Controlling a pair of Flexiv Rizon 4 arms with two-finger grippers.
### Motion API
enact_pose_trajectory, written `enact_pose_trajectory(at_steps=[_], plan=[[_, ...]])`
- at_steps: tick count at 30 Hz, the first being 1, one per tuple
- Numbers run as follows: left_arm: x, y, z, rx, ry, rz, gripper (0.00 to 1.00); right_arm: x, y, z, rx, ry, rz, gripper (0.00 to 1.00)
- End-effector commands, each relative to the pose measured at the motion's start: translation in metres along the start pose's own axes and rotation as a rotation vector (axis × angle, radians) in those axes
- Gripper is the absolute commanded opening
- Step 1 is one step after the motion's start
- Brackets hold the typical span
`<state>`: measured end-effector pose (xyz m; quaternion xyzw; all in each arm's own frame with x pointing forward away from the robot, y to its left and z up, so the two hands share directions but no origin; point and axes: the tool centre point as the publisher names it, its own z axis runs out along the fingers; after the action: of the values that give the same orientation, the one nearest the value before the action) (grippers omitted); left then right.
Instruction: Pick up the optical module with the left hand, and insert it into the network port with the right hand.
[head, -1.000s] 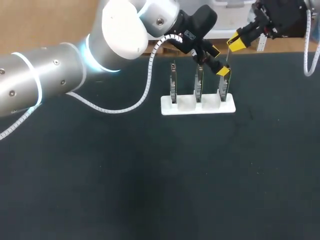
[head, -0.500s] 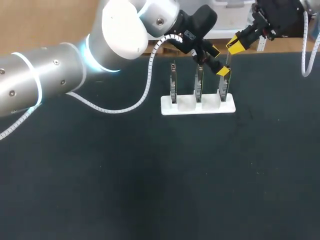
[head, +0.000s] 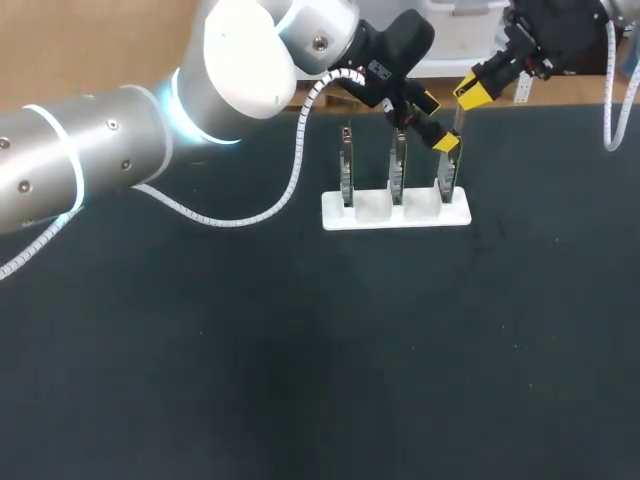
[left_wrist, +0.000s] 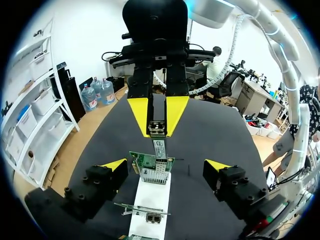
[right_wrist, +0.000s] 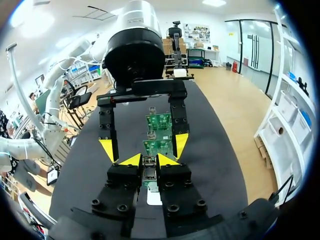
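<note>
The optical module (left_wrist: 158, 131), a small metal plug, hangs from my right gripper (left_wrist: 157, 122), whose yellow fingers are shut on it. It sits just above the port of the nearest network card (left_wrist: 152, 168) on the white stand (left_wrist: 149, 197). In the head view the module (head: 457, 118) is over the rightmost card (head: 445, 182). My left gripper (head: 439, 122) stands open around that card's top, its fingers wide on either side of the module and not touching it. In the right wrist view my right gripper (right_wrist: 148, 161) holds the module (right_wrist: 148, 173), with the left gripper's open fingertips (right_wrist: 107, 149) ahead.
The white stand (head: 395, 212) holds three upright network cards; the other two (head: 346, 178) (head: 398, 172) stand left of the target. A white cable (head: 290, 170) loops from my left arm over the dark mat (head: 300, 350).
My right gripper has stayed still with the module in it. My left arm has stayed still and open.
</note>
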<state>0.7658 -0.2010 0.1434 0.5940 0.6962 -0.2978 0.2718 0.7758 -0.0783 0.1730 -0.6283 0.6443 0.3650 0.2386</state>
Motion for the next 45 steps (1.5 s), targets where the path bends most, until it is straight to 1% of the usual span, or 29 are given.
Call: enact_pose_trajectory(at_steps=[1, 19, 40, 45], plan=[[0.0000, 0.0014, 0.0003, 0.003, 0.000, 0.001, 1.00, 0.0014, 0.0003, 0.0006, -0.002, -0.001, 0.003, 0.00], [0.0000, 0.0014, 0.0003, 0.003, 0.000, 0.001, 1.00, 0.0006, 0.0031, 0.0033, 0.003, -0.006, -0.001, 0.00], [0.0000, 0.0014, 0.0003, 0.003, 0.000, 0.001, 1.00, 0.0065, 0.0026, 0.0065, 0.010, 0.000, 0.010, 0.00], [0.0000, 0.0014, 0.0003, 0.003, 0.000, 0.001, 1.00, 0.0040, 0.0012, 0.0045, 0.019, -0.002, 0.001, 0.00]])
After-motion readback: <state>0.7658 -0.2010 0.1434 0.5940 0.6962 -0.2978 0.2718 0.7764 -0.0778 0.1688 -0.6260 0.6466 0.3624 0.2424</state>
